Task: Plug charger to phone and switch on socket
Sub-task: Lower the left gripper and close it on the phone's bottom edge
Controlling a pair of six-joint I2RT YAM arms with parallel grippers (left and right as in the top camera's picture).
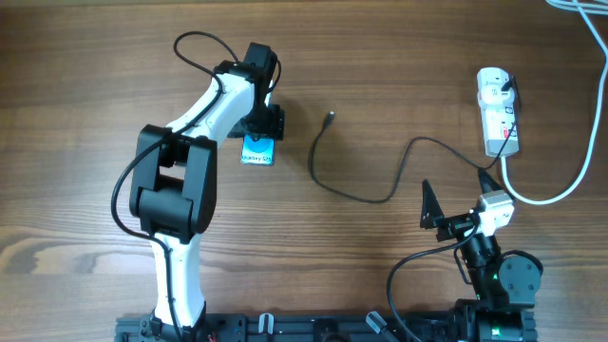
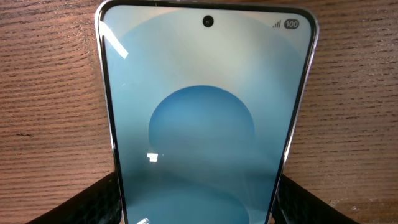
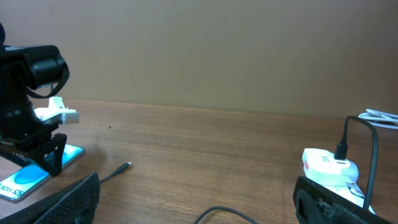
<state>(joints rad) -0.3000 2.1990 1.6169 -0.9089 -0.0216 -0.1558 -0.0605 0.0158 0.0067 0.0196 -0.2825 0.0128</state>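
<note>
The phone (image 1: 257,150) lies flat on the wooden table with its teal screen up. It fills the left wrist view (image 2: 202,112) and shows at the far left of the right wrist view (image 3: 28,174). My left gripper (image 1: 261,123) (image 2: 199,208) is over the phone's end, one finger beside each long edge. The charger is a thin black cable (image 1: 366,195) with its metal plug tip (image 1: 330,118) (image 3: 126,165) lying loose to the right of the phone. The cable runs to the white socket (image 1: 497,112) (image 3: 329,168) at the far right. My right gripper (image 1: 458,192) (image 3: 196,202) is wide open and empty, near the cable's loop.
A thick white cord (image 1: 570,180) trails from the socket off the table's right side and up to the top right corner. The left arm's white and black links (image 1: 176,180) stretch over the left half of the table.
</note>
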